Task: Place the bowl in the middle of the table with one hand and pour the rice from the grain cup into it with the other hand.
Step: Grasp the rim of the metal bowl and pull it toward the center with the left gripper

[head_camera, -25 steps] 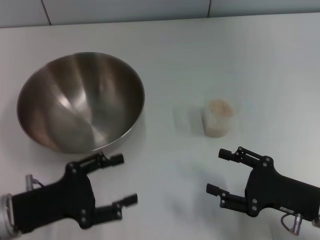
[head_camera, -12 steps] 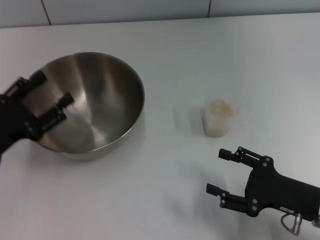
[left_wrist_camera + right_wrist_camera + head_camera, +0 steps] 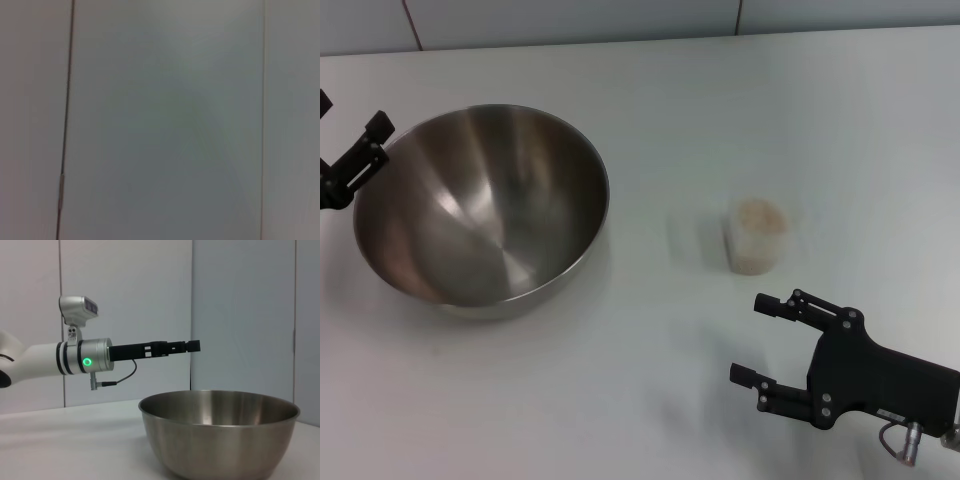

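Observation:
The steel bowl [image 3: 480, 205] sits upright on the left part of the white table [image 3: 650, 120]; nothing shows inside it. The bowl also shows in the right wrist view [image 3: 220, 435]. The clear grain cup [image 3: 757, 236] stands right of centre with beige rice [image 3: 757, 214] in it. My left gripper [image 3: 352, 110] is open at the far left edge of the head view, raised beside the bowl's left rim. In the right wrist view it [image 3: 192, 346] hovers above the rim without touching. My right gripper [image 3: 752, 340] is open and empty, in front of the cup and apart from it.
A grey wall with panel seams [image 3: 570, 20] runs behind the table's far edge. The left wrist view shows only a plain wall panel with a dark seam [image 3: 65, 150]. Bare table lies between bowl and cup.
My left gripper has lifted from the table's front, swung left past the bowl's near side, and now sits by the bowl's left rim. My right gripper has barely moved. Bowl and cup stay put.

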